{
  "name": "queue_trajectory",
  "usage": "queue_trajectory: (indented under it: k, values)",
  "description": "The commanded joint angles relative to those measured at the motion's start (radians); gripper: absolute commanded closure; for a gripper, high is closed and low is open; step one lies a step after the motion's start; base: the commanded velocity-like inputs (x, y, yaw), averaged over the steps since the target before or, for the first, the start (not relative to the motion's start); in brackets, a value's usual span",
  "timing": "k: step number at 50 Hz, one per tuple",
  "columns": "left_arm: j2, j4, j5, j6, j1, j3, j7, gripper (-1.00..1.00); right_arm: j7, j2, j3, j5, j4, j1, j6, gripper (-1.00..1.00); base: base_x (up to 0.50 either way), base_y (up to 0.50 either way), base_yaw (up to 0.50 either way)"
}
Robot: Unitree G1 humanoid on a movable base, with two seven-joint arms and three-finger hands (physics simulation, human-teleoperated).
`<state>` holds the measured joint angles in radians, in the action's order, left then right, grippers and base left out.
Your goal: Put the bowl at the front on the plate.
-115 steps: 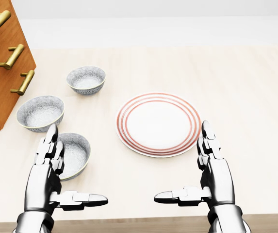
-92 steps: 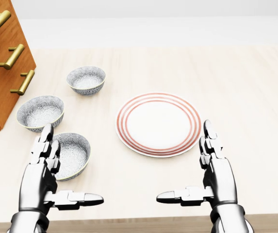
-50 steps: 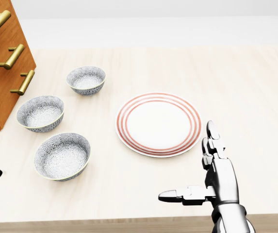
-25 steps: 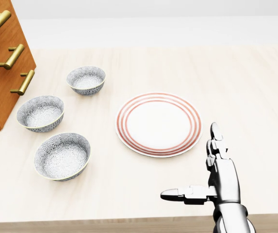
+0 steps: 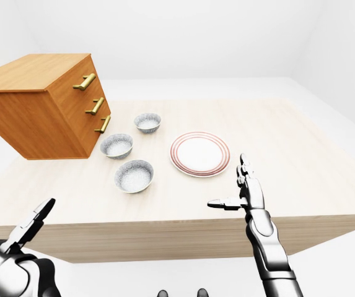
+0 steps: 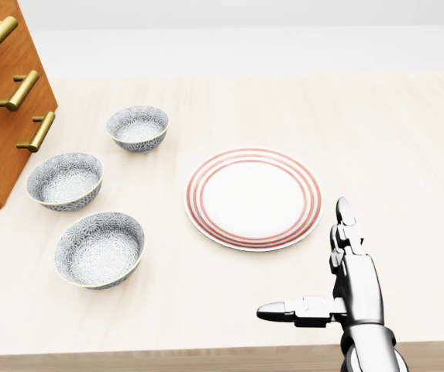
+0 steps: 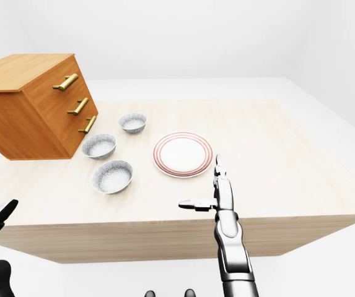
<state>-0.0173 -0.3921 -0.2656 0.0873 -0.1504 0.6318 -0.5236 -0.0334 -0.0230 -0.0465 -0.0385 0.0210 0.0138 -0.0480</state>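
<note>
The front bowl (image 6: 100, 249) sits on the bench (image 6: 407, 155) well left of the spread right hand (image 6: 357, 288); the plate (image 6: 252, 198) lies up-left of that hand. The left hand (image 5: 27, 227), fingers open, hangs below the bench edge, on the bowl's side.

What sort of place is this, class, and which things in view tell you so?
Probably a simulated kitchen or dining setting, kept very bare. A pale wooden table holds a red-ringed plate and three patterned bowls, with a wooden drawer chest standing on it at the left.
</note>
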Motion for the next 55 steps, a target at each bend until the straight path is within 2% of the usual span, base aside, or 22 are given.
queue_trajectory:
  k: [1,19,25,26,29,30,32,33,37,39,42,45,47,49,55]
  values:
    - [0.006,-0.011,0.002,0.0,-0.002,0.006,0.0,-1.0,0.0,0.0,0.0,0.0,0.002,0.001,-0.001,-1.0,0.0,0.0,0.0]
    - [0.007,-0.012,0.009,0.0,0.0,0.007,0.0,-1.0,-0.001,0.0,0.0,-0.002,0.004,0.001,0.0,-1.0,0.0,0.0,0.0]
    - [-0.006,-0.015,-0.014,0.0,0.018,0.02,0.0,-1.0,-0.004,0.0,-0.004,0.002,-0.011,-0.004,-0.001,-1.0,0.0,0.0,0.0]
    - [-0.003,-0.017,-0.005,0.0,0.012,0.014,0.0,-1.0,-0.002,-0.001,-0.002,0.0,0.001,-0.002,0.007,-1.0,0.0,0.0,0.0]
    - [-0.002,-0.032,-0.011,0.0,0.009,0.015,0.0,-1.0,-0.002,0.0,-0.004,0.006,-0.012,-0.005,0.003,-1.0,0.0,0.0,0.0]
    - [0.0,-0.025,-0.007,0.0,0.009,0.014,0.0,-1.0,0.0,0.0,-0.007,0.01,-0.002,-0.004,0.013,-1.0,0.0,0.0,0.0]
    - [0.002,-0.027,-0.004,0.0,0.006,0.016,0.0,-1.0,-0.001,0.001,-0.003,0.008,-0.017,-0.007,0.002,-1.0,0.0,0.0,0.0]
    - [0.003,-0.026,-0.004,0.0,0.008,0.015,0.0,-1.0,0.001,-0.001,-0.004,0.008,0.003,-0.002,0.015,-1.0,0.0,0.0,0.0]
    - [0.001,-0.029,-0.011,0.0,0.009,0.018,0.0,-1.0,0.005,-0.002,-0.004,0.007,0.011,-0.001,0.029,-1.0,0.0,0.0,0.0]
    - [-0.001,-0.034,-0.013,0.0,0.01,0.02,0.0,-1.0,0.004,0.001,0.001,0.004,-0.02,-0.008,0.007,-1.0,0.0,0.0,0.0]
    - [0.0,-0.016,-0.007,0.0,0.014,0.016,0.0,-1.0,0.01,-0.001,0.0,0.005,0.005,-0.001,0.021,-1.0,0.0,0.0,0.0]
    - [0.002,-0.051,-0.031,0.0,0.006,0.023,0.0,-1.0,0.013,0.0,0.004,0.002,-0.008,-0.003,0.008,-1.0,0.0,0.0,0.0]
    - [0.007,-0.045,-0.025,0.0,0.001,0.02,0.0,-1.0,0.017,-0.001,0.002,0.004,0.003,-0.001,0.017,-1.0,0.0,0.0,0.0]
    - [0.013,-0.045,-0.015,0.0,-0.005,0.015,0.0,-1.0,0.018,0.0,0.005,0.002,-0.015,-0.005,0.005,-1.0,0.2,0.0,0.0]
    - [0.002,-0.021,-0.026,0.0,0.02,0.024,0.0,-1.0,0.02,0.001,0.007,-0.003,-0.016,-0.008,0.006,-1.0,0.27,0.0,0.0]
